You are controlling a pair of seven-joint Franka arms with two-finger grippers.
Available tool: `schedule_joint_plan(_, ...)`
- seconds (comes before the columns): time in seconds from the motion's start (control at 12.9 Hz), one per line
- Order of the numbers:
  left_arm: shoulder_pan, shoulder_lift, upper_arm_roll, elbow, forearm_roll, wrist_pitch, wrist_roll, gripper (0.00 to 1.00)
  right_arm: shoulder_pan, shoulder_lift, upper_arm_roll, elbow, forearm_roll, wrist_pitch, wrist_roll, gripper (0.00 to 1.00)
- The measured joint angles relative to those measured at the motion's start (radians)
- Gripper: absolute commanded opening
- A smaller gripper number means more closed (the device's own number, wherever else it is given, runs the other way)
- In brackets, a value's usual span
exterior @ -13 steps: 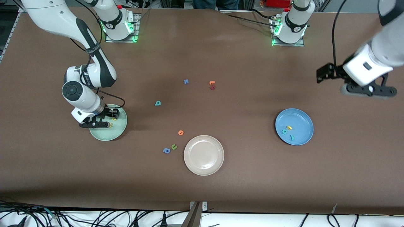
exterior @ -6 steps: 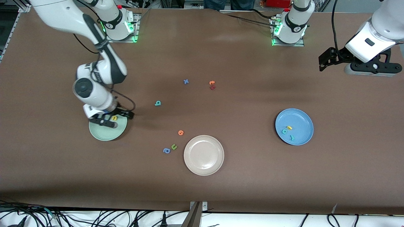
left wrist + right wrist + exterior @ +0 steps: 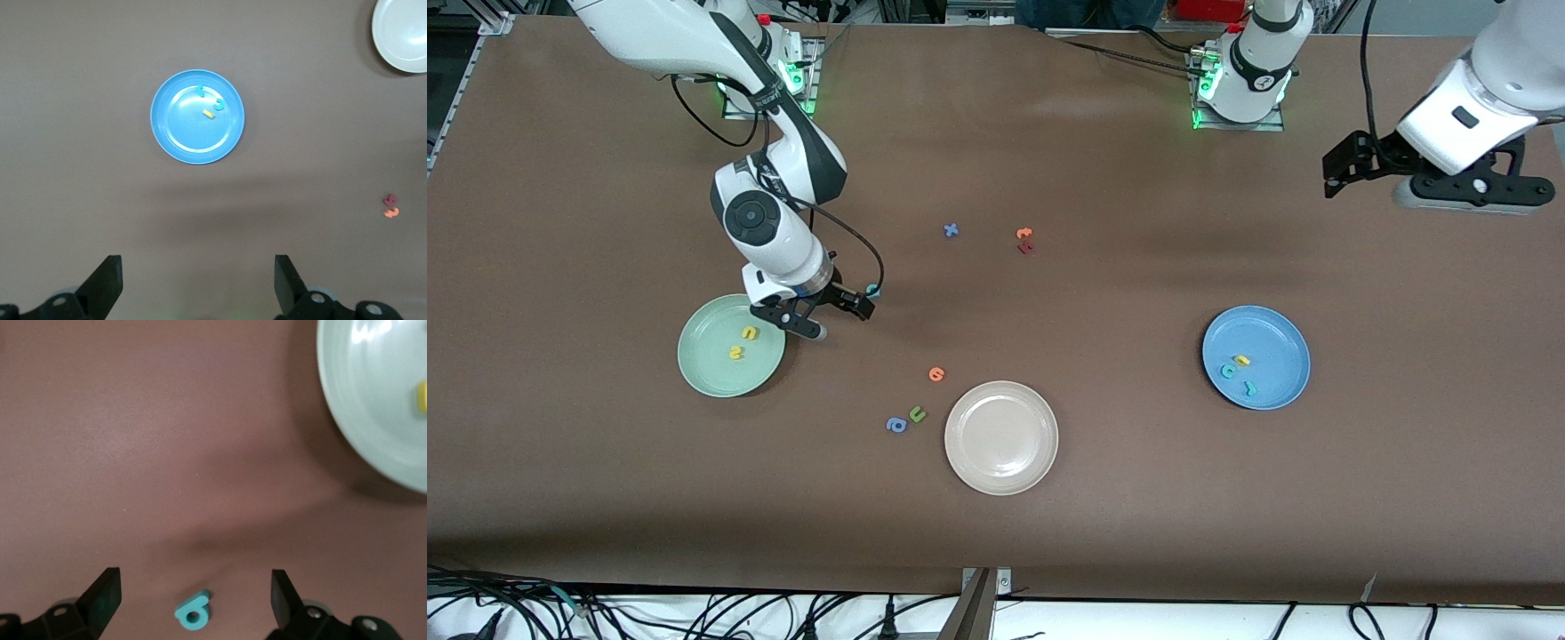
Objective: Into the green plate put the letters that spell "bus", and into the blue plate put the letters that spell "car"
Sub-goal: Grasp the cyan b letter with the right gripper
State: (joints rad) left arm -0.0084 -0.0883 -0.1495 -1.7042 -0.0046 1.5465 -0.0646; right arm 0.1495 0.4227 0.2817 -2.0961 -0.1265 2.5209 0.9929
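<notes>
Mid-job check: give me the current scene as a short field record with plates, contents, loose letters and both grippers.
green plate: holds yellow u and yellow s
blue plate: holds three letters, two teal, one yellow
beige plate: no letters
teal b: on the table beside the green plate, toward the left arm's end
right gripper: open, empty, over the table between green plate and teal b
left gripper: open, empty, waiting above the table near its end
other loose letters: six, on the table

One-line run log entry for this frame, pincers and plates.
right pincer: open, empty, over table near teal b | left pincer: open, waiting | green plate: u, s | blue plate: c, a, r
</notes>
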Motion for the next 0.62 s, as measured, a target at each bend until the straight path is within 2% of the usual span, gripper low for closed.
schedule_joint_plan(0.08,-0.067,-0.001,0.056,0.000,0.000,-0.001,0.000,1.00,0.000,0.001,0.007,0.000,-0.003,0.000,0.132,0.99)
schedule_joint_plan(0.23,-0.098,0.003,0.096,0.000,0.000,-0.001,0.000,1.00,0.016,0.008,0.026,0.000,-0.010,0.001,0.403,0.99)
schedule_joint_plan(0.39,-0.080,0.008,0.098,0.000,0.000,-0.001,0.001,1.00,0.040,0.015,0.032,0.000,-0.013,0.002,0.602,0.99)
schedule_joint_plan(0.54,-0.061,0.008,0.084,0.001,0.000,-0.001,0.001,1.00,0.044,0.023,0.032,-0.002,-0.014,0.001,0.689,0.99)
schedule_joint_plan(0.62,-0.057,0.008,0.076,0.002,0.000,-0.001,0.001,1.00,0.044,0.029,0.029,-0.003,-0.013,0.001,0.702,0.95)
